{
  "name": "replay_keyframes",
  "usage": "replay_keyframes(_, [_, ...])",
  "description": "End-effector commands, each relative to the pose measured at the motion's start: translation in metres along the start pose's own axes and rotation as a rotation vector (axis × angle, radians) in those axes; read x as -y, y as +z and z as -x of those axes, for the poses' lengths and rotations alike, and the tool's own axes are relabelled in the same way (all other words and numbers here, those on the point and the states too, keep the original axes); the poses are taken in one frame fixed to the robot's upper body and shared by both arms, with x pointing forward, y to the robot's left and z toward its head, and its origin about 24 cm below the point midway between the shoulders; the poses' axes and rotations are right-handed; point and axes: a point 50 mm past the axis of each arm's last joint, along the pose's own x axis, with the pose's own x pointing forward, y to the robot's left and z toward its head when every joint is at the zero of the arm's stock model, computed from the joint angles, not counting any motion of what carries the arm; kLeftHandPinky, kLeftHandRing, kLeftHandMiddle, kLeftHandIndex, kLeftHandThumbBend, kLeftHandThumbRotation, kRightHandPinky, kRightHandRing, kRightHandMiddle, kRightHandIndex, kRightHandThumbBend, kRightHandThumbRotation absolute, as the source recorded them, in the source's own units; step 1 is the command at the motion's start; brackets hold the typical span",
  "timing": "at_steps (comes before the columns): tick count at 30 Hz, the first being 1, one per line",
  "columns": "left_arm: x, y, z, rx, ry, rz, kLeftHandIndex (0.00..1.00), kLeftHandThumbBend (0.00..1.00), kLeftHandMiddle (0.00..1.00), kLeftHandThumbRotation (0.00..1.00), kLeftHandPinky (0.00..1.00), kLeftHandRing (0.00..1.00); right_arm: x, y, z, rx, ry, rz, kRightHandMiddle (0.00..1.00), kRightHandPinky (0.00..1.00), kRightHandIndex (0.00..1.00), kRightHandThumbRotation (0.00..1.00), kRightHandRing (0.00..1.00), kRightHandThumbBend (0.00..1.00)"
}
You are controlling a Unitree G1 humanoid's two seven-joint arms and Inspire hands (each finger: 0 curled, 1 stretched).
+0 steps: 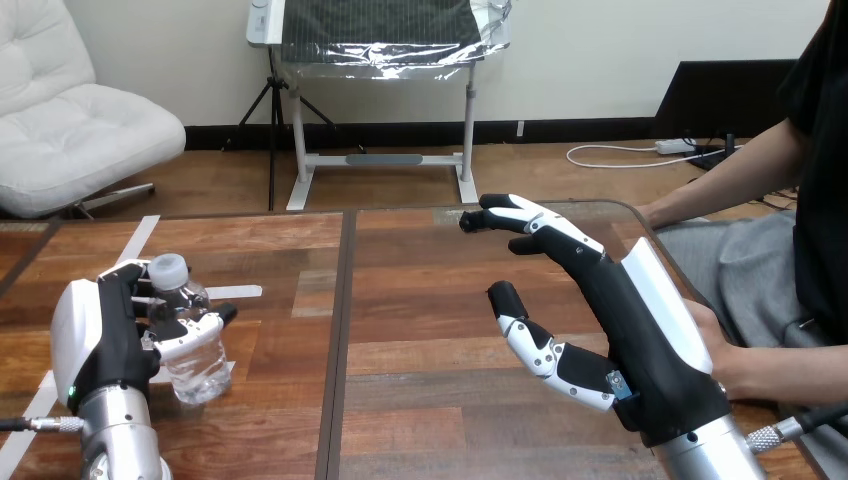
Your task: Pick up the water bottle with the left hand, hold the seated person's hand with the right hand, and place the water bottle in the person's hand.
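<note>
A clear water bottle (190, 335) with a white cap stands on the wooden table (420, 300) at the near left. My left hand (105, 335) is wrapped round it, fingers and thumb curled about its body. At the right, my right hand (620, 310) hovers above the table, palm turned left, fingers loosely bent and thumb spread. The person's hand (735, 365) lies right behind my right hand at the table's right edge, mostly hidden by it. I cannot tell whether the two touch.
A dark seam (340, 330) runs down the table between its two boards. White tape strips (235, 292) mark the left board near the bottle. The person's forearm (700, 200) reaches toward the table's far right corner.
</note>
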Motion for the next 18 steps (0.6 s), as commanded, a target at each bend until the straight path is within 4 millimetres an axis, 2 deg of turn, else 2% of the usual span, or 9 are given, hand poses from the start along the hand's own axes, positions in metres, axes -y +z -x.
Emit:
replay_keyframes(1, [-0.0047,0.0180,-0.0113,0.074,0.044,0.032,0.54,0.70,0.53,0.00,0.43,0.49,0.0114,0.0105,-0.0116,0.078,-0.048,0.028,0.87,0.77,0.76,0.00,0.84,0.18])
replay_keyframes(18, [-0.0028,0.0158,-0.0112,0.069,0.038,0.029,0.53,0.73,0.53,0.00,0.44,0.49,0.0123,0.0105,-0.0114,0.084,-0.048,0.029,0.86,0.76,0.75,0.00,0.84,0.19])
